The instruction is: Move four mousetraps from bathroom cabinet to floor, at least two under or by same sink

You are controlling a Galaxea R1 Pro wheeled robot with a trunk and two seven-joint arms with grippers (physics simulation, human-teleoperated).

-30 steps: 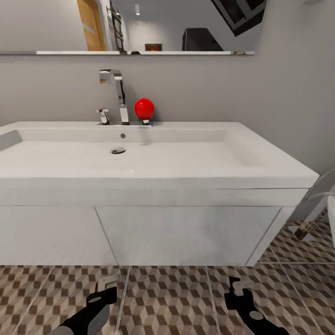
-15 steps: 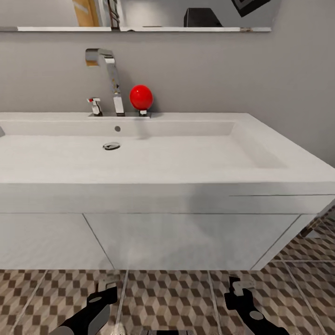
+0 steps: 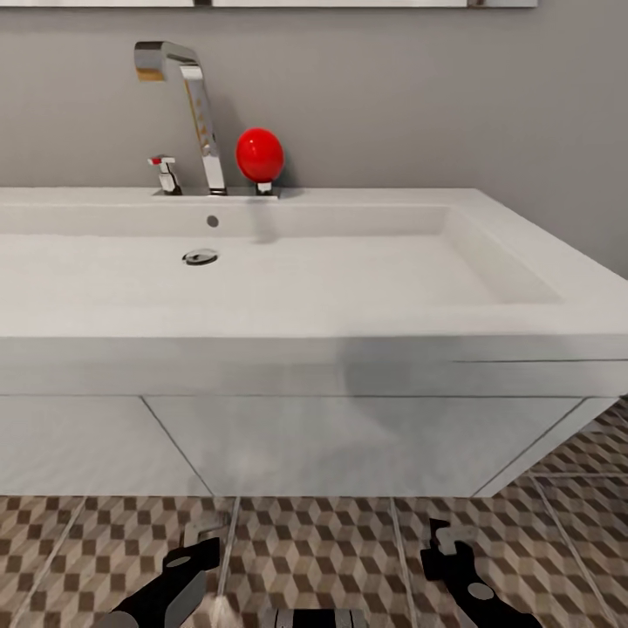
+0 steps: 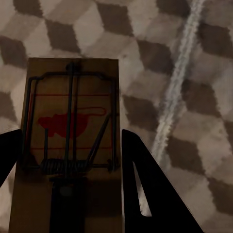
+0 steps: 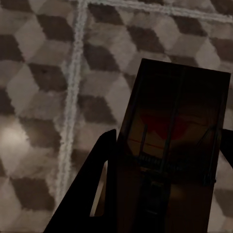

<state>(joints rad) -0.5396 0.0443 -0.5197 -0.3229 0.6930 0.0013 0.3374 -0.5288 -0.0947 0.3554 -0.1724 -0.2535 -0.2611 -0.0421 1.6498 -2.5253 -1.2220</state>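
left tool (image 4: pixel 68 160): clamped on a mousetrap (image 4: pixel 70 126), brown board, wire, red mark
right tool (image 5: pixel 167 165): gripped another mousetrap (image 5: pixel 177 131), darker

Head camera closes in on the wide white rectangular sink (image 3: pixel 366 296), which now fills more of the view; the chrome tap (image 3: pixel 194 105) and red ball-shaped object (image 3: pixel 260 155) sit higher, the mirror shelf slips nearly out of the top edge
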